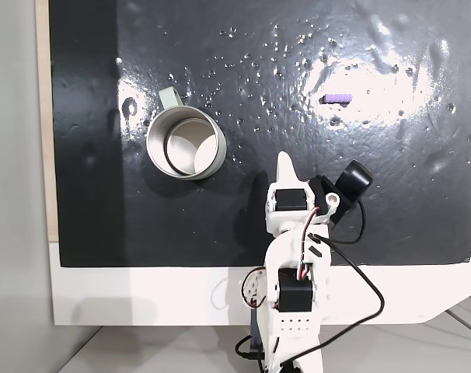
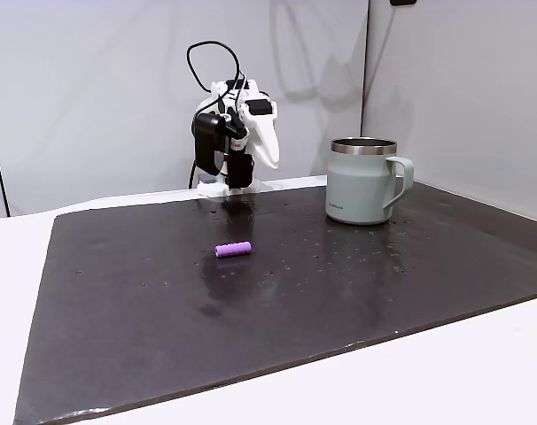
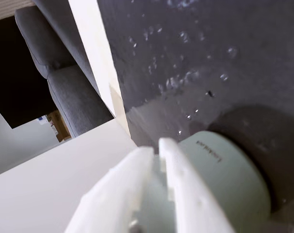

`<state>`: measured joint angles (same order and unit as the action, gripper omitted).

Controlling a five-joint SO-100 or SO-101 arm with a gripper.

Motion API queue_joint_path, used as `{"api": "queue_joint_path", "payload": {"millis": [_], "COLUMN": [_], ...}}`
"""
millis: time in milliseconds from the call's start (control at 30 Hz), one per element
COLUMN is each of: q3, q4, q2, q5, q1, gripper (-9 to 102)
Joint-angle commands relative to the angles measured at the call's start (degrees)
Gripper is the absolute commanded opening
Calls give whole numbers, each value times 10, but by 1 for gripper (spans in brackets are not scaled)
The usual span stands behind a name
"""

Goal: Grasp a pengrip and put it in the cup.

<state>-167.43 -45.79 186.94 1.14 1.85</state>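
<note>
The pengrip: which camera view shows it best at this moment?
The low fixed view from the table's front edge: the pengrip lies on its side on the black mat, clear and well apart from the cup. The top-down fixed view gives the pengrip as a small purple bar amid glare.

Cup (image 1: 186, 144) at left on black mat (image 1: 103, 210), pengrip (image 1: 338, 99) far right, closed jaws (image 1: 284, 161) between.
</note>
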Motion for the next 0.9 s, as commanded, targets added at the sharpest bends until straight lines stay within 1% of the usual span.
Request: {"api": "queue_joint_path", "payload": {"millis": [0,67,200,333,533,633,867], "q3": [138,211,365,495,653,726,860], "q4": [-10,-27,-89,-141,-221,-250,-289], "q2": [-87,-167,-325,-443,-606,-689,-837], "q5": [10,10,22,45,89,107,153], "q1": [-1,-9,-40,-75,-105,-119,-144], "gripper": [0,0,0,0,8,9,15]}}
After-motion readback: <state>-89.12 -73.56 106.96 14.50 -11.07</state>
